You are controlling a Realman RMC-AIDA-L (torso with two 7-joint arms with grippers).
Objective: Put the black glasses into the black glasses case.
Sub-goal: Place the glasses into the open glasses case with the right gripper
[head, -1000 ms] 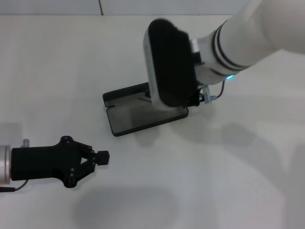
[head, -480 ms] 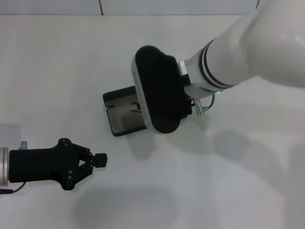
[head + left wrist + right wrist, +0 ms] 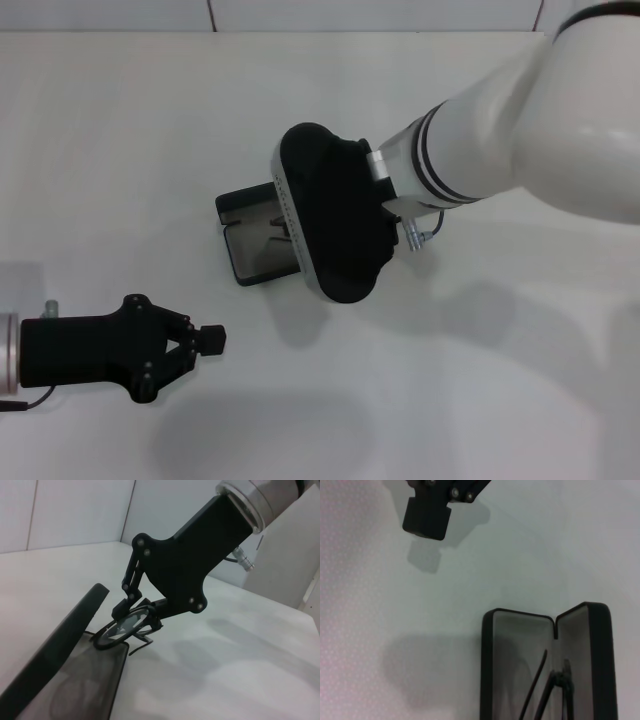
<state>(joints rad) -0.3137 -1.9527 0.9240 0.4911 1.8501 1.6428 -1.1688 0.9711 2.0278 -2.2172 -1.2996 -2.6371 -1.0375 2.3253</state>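
Left wrist view shows the right hand [image 3: 137, 614] clamped on the black glasses [image 3: 125, 627], now carried forward over the open black glasses case [image 3: 245, 235] on the counter [image 3: 120, 150], so release looks close. One pair, one case. The left hand [image 3: 205, 340] idles near, fingers closed.

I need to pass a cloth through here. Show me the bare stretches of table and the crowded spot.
Bare table runs narrow between the black glasses case and the left hand, and wide on the right arm's far side. It is crowded at the open case: the right hand holds the black glasses just over it.
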